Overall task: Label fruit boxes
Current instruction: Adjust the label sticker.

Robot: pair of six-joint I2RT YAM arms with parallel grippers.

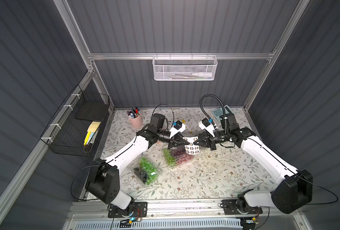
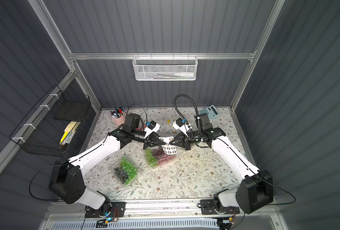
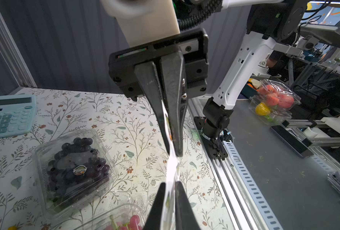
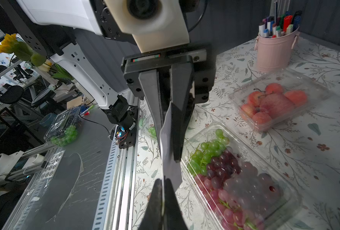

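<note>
Peeling seems the step in hand: right fingers (image 1: 196, 142) pinch closed on the sticker sheet (image 1: 193, 149), left fingers slightly open around it, tip to tip, in the air above the green-and-red grape box (image 1: 177, 157) on the worktop (image 1: 225, 175). Hold one side firm and draw one sticker off slowly, without tearing or curling.

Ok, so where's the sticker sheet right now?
In both top views the sticker sheet is in the middle, between the left gripper and right gripper, just above the green-and-red grape box.
</note>
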